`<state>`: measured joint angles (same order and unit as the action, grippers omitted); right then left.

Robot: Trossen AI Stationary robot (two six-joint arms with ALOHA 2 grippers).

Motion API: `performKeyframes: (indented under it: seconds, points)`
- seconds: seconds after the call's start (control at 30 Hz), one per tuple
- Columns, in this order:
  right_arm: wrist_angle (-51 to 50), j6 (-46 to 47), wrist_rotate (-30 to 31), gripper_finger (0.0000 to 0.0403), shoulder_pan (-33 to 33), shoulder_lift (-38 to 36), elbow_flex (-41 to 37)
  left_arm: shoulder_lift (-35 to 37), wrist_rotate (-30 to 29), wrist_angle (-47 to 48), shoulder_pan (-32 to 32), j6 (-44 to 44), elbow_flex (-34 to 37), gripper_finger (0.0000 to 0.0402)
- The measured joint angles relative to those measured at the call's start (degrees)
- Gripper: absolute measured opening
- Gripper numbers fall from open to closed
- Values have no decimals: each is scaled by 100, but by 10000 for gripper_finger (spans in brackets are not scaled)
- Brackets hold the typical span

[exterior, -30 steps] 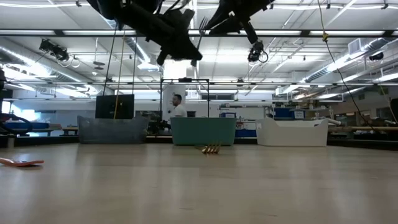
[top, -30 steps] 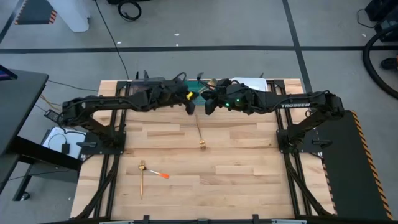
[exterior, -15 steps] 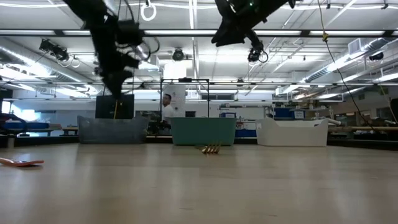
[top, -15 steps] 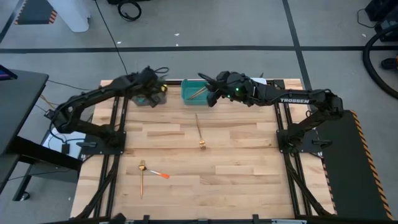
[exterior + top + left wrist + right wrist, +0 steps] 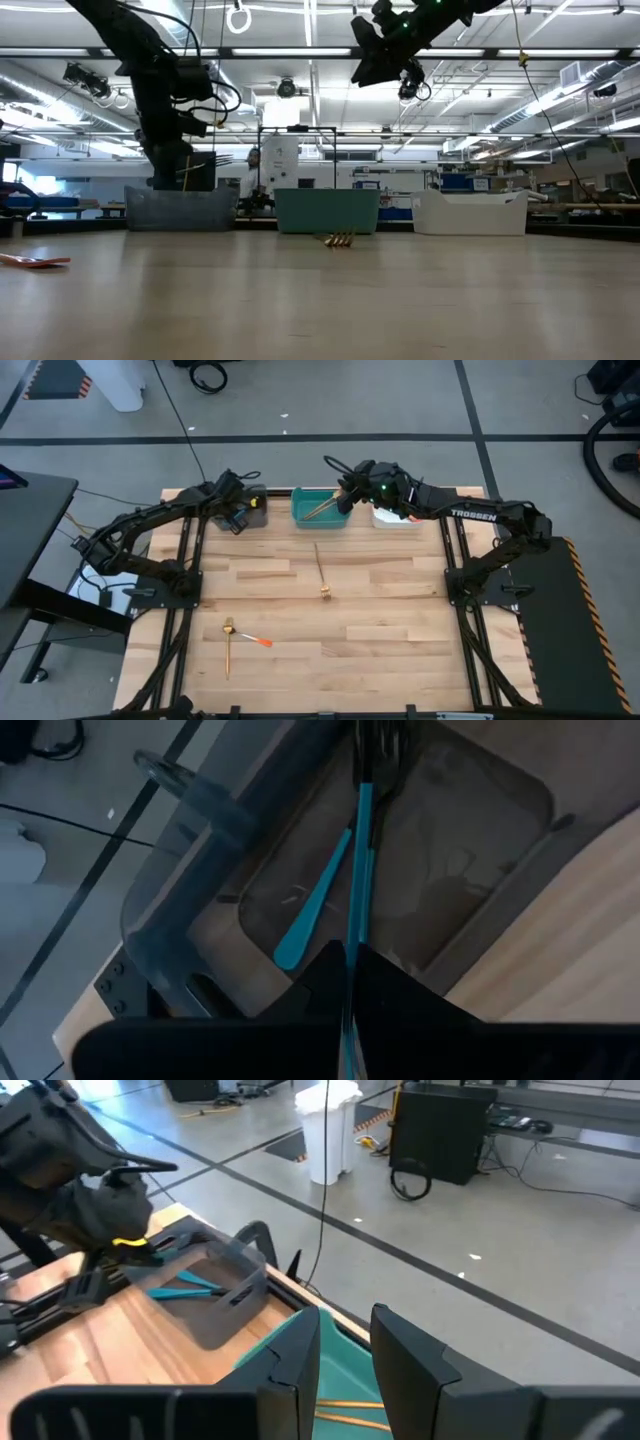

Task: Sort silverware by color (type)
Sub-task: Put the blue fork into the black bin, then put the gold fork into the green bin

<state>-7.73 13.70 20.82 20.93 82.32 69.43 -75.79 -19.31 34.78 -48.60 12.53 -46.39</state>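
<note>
The left arm reaches to the far edge of the worktop [image 5: 400,660], its left gripper [image 5: 352,982] poised over the grey bin [image 5: 190,880] with the fingers nearly closed on a blue-handled fork [image 5: 360,850]. The wrist views show a second blue utensil [image 5: 315,905] lying flat inside that bin. The right arm extends to the teal bin [image 5: 320,508] at the middle of the far edge; the right gripper [image 5: 345,1342] hovers above it, fingers parted and holding nothing. Two gold utensils lie inside — the low view hides them behind the bin wall. A gold fork [image 5: 321,571] lies mid-worktop; another gold fork [image 5: 229,647] and an orange-handled utensil [image 5: 255,640] lie near the front left corner. The right half of the worktop is open.
</note>
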Motion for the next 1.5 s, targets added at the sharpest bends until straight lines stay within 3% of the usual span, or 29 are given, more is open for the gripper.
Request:
performKeyframes:
  seconds: [0.23, 0.43, 0.7, 0.9, 1.13, 1.33, 1.5]
  points:
    - [-4, -36, -507, 98, 144, 0, 0, 0, 2, 193, -42, -25, 0, 66]
    - [-7, -36, -553, 97, 144, 0, 0, 2, 89, 656, -1, -988, -64, 98]
    - [-7, -349, -556, 97, 264, 0, -1, 187, 1995, 2027, 632, -3125, -249, 95]
    - [-33, -558, -556, 97, 423, 0, -2, 643, 2325, 2796, 1916, -4640, -249, 94]
    - [-303, -619, -556, 97, 524, 0, -2, 1230, 2383, 2979, 4012, -7437, -249, 94]
    - [-406, -409, -606, 97, 464, 0, -2, 1238, 2227, 2925, 5847, -9152, -202, 94]
    - [-541, 195, -1067, 97, 369, 0, -2, 1097, 2013, 2813, 7047, -10732, -17, 94]
